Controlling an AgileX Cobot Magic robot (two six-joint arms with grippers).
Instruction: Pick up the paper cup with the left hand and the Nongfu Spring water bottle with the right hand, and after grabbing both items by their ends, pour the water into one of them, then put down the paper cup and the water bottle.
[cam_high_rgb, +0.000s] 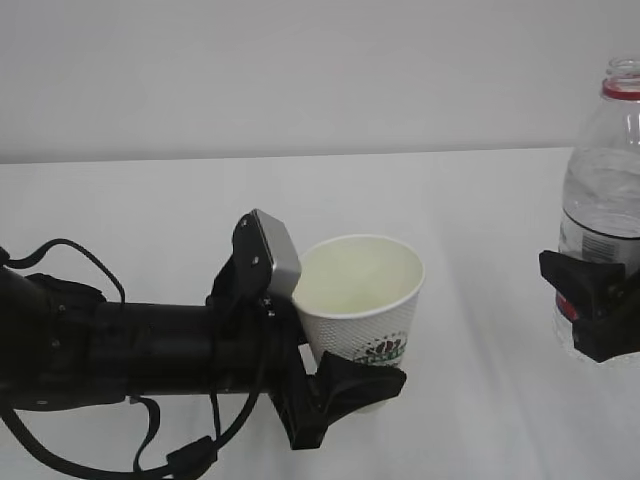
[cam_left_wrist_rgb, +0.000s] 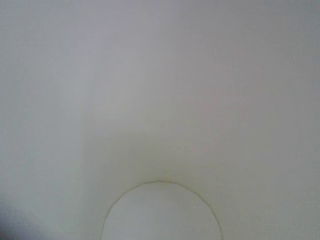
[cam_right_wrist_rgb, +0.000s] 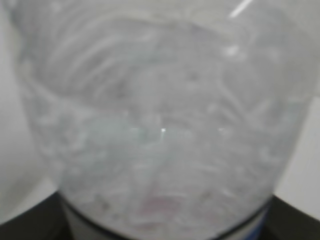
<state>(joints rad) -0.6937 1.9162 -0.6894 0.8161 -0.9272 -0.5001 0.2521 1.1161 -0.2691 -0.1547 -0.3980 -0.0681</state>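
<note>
The white paper cup (cam_high_rgb: 358, 300) stands upright with its mouth open, a green logo low on its side. My left gripper (cam_high_rgb: 352, 372) is shut on its lower part; one black finger (cam_high_rgb: 350, 388) shows in front, the other is hidden behind the cup. In the left wrist view the cup's cream inside (cam_left_wrist_rgb: 160, 100) fills the frame, and I cannot tell whether it holds water. At the right edge, the Nongfu Spring water bottle (cam_high_rgb: 605, 190) is upright and uncapped, with a red neck ring. My right gripper (cam_high_rgb: 592, 300) is shut on its labelled middle. The bottle (cam_right_wrist_rgb: 160, 125), with water in it, fills the right wrist view.
A white table (cam_high_rgb: 150, 210) runs back to a plain pale wall (cam_high_rgb: 300, 70). My left arm (cam_high_rgb: 120, 350) with its cables lies across the lower left. A wide gap of bare table separates the cup and the bottle.
</note>
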